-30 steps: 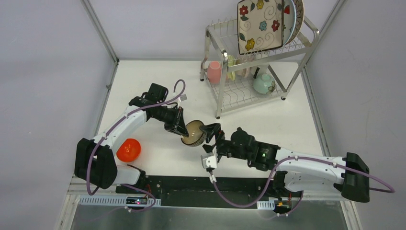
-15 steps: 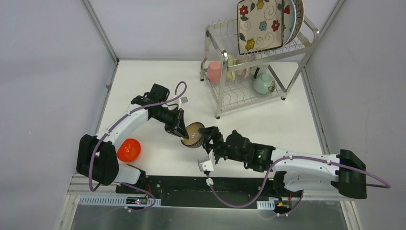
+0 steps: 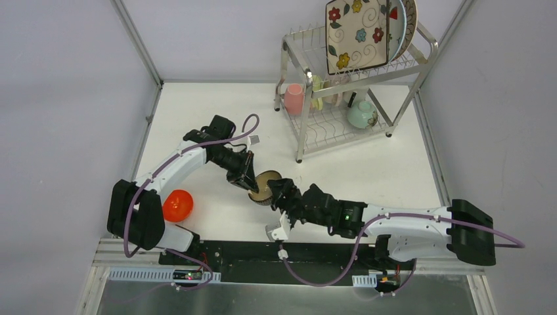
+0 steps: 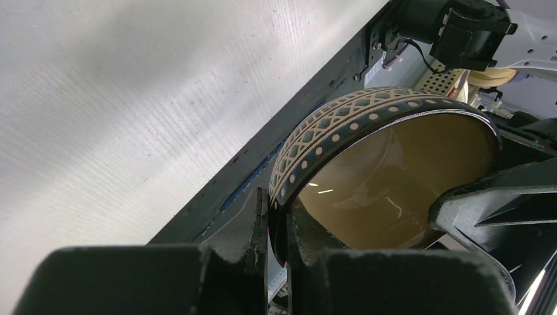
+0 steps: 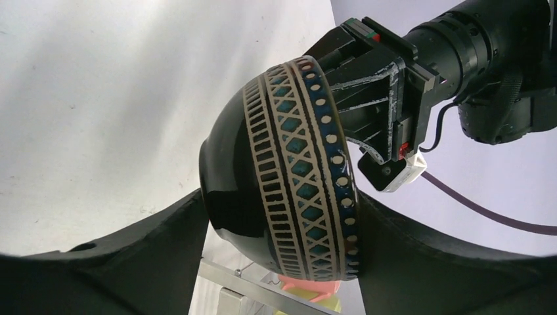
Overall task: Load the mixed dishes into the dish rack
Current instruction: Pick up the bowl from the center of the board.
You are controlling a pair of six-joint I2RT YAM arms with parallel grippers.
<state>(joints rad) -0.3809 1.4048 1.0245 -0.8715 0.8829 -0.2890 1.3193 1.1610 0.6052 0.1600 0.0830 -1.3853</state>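
From above, the dish rack (image 3: 300, 134) at the far right of the table (image 3: 368, 170) is well filled: the square floral plate (image 3: 355, 36) and a round plate (image 3: 408, 23) stand upright on the top tier, while the pink cup (image 3: 293, 98), a pale cup (image 3: 318, 92) and the mint bowl (image 3: 362, 115) sit on the lower one. Two dishes are left. The orange bowl (image 3: 177, 205) lies on the table by the left arm's base, and the brown bowl (image 3: 264, 186) hangs mid-table between the left gripper (image 3: 248, 180) and the right gripper (image 3: 276, 191), well apart from the rack. The left wrist view shows that gripper pinched narrow on the bowl's patterned rim, one finger inside and one outside, the bowl tipped on its side. The right wrist view shows the bowl between that gripper's widely spread fingers, close against both, though whether they press it I cannot tell. This looks like a handover to the arm nearer the rack. By my reckoning most of the loading is done.
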